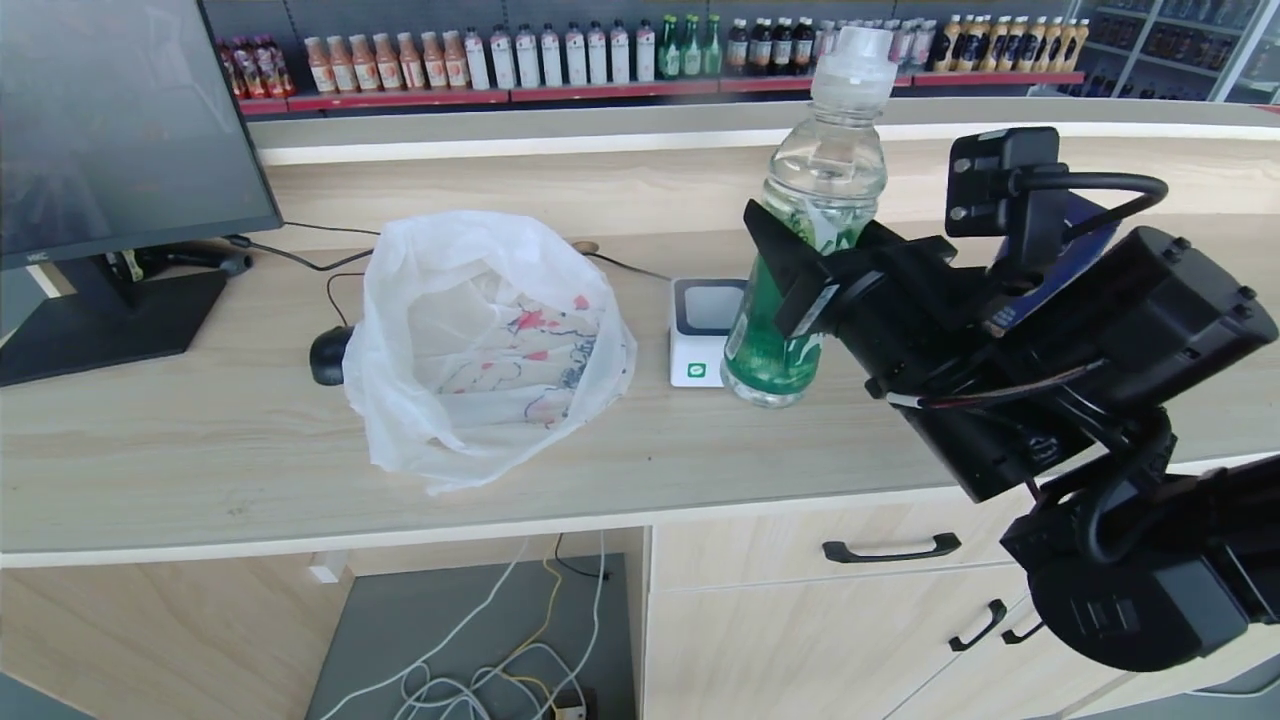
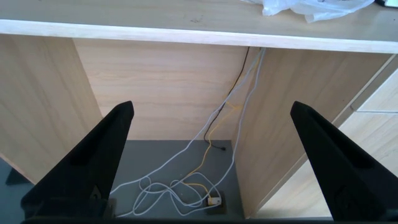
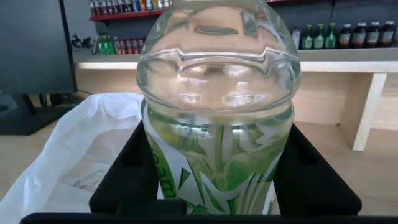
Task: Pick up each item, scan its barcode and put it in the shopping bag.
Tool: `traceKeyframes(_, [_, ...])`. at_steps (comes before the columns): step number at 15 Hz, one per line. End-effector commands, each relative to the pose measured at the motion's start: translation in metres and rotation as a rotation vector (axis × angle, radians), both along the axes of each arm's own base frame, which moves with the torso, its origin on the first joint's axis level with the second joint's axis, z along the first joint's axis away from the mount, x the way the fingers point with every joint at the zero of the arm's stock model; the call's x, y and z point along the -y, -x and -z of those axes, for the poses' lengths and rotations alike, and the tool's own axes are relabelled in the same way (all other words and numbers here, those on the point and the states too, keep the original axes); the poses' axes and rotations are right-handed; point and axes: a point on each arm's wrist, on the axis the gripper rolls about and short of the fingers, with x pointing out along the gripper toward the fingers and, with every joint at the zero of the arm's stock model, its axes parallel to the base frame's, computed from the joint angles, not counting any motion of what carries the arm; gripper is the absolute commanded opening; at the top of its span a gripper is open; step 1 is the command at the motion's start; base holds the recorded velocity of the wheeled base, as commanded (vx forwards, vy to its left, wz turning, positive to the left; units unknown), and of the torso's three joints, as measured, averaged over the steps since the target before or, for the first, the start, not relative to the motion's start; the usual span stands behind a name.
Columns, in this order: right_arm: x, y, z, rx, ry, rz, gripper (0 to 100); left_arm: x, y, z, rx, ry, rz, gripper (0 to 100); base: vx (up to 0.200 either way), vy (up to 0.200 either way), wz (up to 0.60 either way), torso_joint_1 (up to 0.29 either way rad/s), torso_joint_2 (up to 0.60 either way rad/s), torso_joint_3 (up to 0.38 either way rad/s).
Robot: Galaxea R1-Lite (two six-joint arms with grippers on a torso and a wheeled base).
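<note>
A clear water bottle (image 1: 810,230) with a green label and a white cap stands upright in my right gripper (image 1: 800,275), which is shut on its label band; the bottle's base hangs just above the counter, right beside the small white barcode scanner (image 1: 703,330). In the right wrist view the bottle (image 3: 217,124) sits between the black fingers (image 3: 127,168). The white plastic shopping bag (image 1: 485,340) lies open on the counter to the scanner's left, empty, with a print on the bag itself. My left gripper (image 2: 211,165) hangs open in front of the counter, facing the cable recess.
A black monitor (image 1: 120,120) on its stand occupies the counter's far left, with a black mouse (image 1: 328,355) beside the bag. Cables (image 2: 186,186) lie on the floor under the counter. Drawers (image 1: 890,550) sit below the counter's front edge. Shelves of bottles line the back wall.
</note>
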Motion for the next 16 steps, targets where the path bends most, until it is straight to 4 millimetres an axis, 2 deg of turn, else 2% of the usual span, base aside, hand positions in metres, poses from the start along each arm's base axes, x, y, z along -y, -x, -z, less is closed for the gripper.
traceKeyframes(1, [0.000,-0.003,-0.004,0.010,0.015,0.017,0,0.000,0.000,0.000,0.000,0.000,-0.001,100,0.000,0.000,0.00,0.000,0.00,0.000])
traceKeyframes(3, [-0.001,-0.005,-0.006,0.030,0.076,0.050,0,0.000,0.000,0.000,-0.002,0.000,-0.001,100,0.000,0.000,0.00,0.000,0.00,0.000])
traceKeyframes(7, [-0.013,-0.020,-0.038,0.072,0.176,0.108,0,0.000,0.000,0.000,-0.002,0.000,-0.001,100,0.000,0.000,0.00,0.000,0.00,0.000])
traceKeyframes(8, [-0.013,-0.020,-0.038,0.072,0.176,0.108,0,0.000,0.000,0.000,-0.002,0.000,-0.001,100,0.000,0.000,0.00,0.000,0.00,0.000])
traceKeyframes(11, [-0.025,-0.028,-0.057,0.157,0.240,0.151,0,0.000,0.000,0.000,0.000,0.000,-0.001,100,0.000,0.000,0.00,0.000,0.00,0.000])
traceKeyframes(14, [-0.025,-0.031,-0.057,0.230,0.336,0.153,0,0.000,0.000,0.000,0.000,0.000,-0.001,100,0.000,0.000,0.00,0.000,0.00,0.000])
traceKeyframes(16, [-0.017,-0.040,-0.054,0.300,0.450,0.125,0,0.000,0.000,0.000,-0.002,0.000,-0.001,100,0.000,0.000,0.00,0.000,0.00,0.000])
